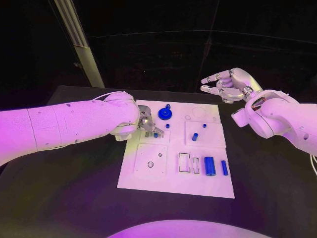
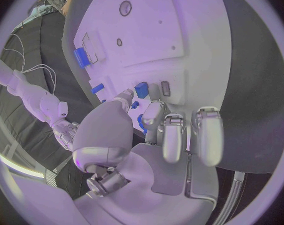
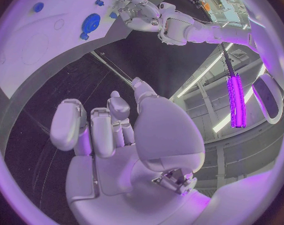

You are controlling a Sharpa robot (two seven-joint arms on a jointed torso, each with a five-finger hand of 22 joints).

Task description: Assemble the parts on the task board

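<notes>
My left robot hand (image 1: 145, 125) is down over the task board (image 1: 158, 186), at its far left part, fingers (image 2: 172, 135) curled downward close to a small blue part (image 2: 142, 89) that sits beside a small rectangular slot. I cannot tell whether the fingertips actually pinch a part or only hover over it; the left wrist view shows blue pieces right at my thumb and fingers, but contact is unclear.

My right robot hand (image 1: 230, 84) is raised beyond the task board's far right corner, well apart from it, palm turned down, fingers loosely apart and holding nothing.

On the task board, a round blue part (image 1: 165, 114) stands near the far edge, just beside my left robot hand. Toward the board's middle there are two small blue pieces, one (image 1: 195, 137) slightly tilted. Nearer the board's near edge a thick blue cylinder (image 1: 210, 165) lies next to a thinner blue bar (image 1: 224, 167), with two outlined rectangular slots just to the left-arm side of them. The task board rests in the middle of the black bench (image 1: 73, 198).
</notes>
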